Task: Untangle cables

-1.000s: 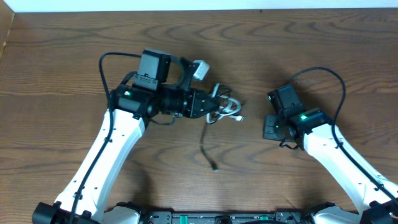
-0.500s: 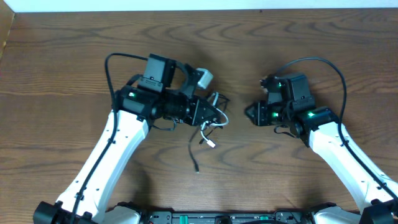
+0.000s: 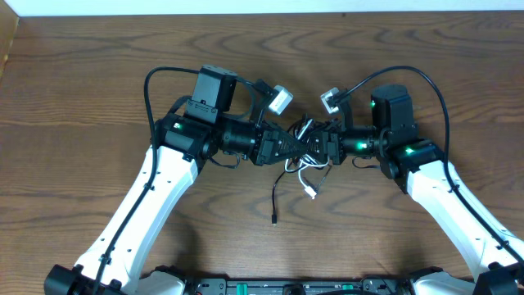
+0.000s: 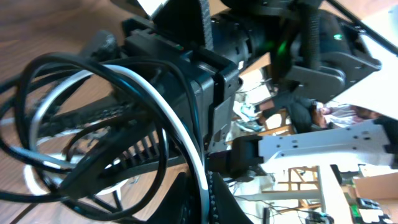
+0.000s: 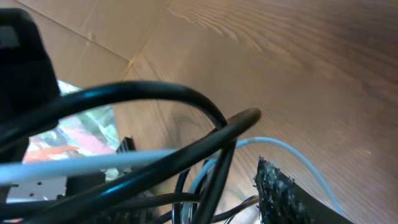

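Black and white, the 2 thin tangled cords (image 3: 301, 160) are bunching over the middle of the brown wooden surface (image 3: 82, 90), the left tool (image 3: 286, 150) clamping them from its side, the right tool (image 3: 322, 147) facing them just opposite, its jaws about half open.

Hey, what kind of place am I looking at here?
Probably a robotics lab or workshop: a left arm and right arm meet at tangled cables over a wood-grain table, and the left wrist view shows a cluttered room behind.
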Robot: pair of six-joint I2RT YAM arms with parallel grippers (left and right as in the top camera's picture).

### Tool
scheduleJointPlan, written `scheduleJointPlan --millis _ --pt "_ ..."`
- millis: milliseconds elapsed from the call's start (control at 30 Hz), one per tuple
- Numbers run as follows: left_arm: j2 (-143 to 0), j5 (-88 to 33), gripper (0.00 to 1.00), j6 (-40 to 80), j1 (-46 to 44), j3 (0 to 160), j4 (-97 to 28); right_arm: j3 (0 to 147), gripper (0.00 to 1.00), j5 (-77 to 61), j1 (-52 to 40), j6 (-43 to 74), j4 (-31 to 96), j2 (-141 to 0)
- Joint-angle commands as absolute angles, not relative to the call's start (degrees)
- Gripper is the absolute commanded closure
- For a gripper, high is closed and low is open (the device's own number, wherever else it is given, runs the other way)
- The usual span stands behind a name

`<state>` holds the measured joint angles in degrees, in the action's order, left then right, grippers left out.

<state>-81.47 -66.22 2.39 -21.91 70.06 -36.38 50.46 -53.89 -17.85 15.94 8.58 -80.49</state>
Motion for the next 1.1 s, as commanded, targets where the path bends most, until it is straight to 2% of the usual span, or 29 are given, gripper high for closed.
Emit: scheduleJointPlan --millis 0,33,167,200,333,600,833,1067 --pt "-80.36 -71.99 0.93 3.31 -22.74 70.74 -35.05 50.85 0.53 -54.00 -17.87 18.68 7.01 -80.14" --pt "-80.36 -72.55 0.93 3.31 -23.05 70.74 -34.52 50.85 0.58 -51.51 -17.89 19.64 7.03 -80.14" --pt "-80.36 -72.64 0.93 3.27 -23.49 70.74 -34.13 50.85 0.94 -35.90 -17.87 24.56 11.60 -80.14" --pt "-80.36 -72.62 0.93 3.27 -23.49 70.74 -34.17 50.85 0.99 -29.80 -17.87 26.39 14.39 -80.14" --pt "-80.36 -69.67 0.93 3.27 -23.49 70.74 -35.18 50.85 0.99 -10.85 -17.87 34.13 25.67 -80.16" --pt "-80.36 -42.78 0.93 3.27 -23.44 70.74 -44.97 50.85 0.99 4.08 -17.87 35.48 38.24 -80.14" --pt "-80.36 -32.14 0.93 3.31 -22.61 70.74 -47.75 50.85 0.99 12.36 -17.80 38.00 43.86 -80.14" --pt "-80.36 -31.38 0.93 3.79 -15.88 70.74 -47.66 50.85 0.99 9.39 -17.82 37.17 43.92 -80.14"
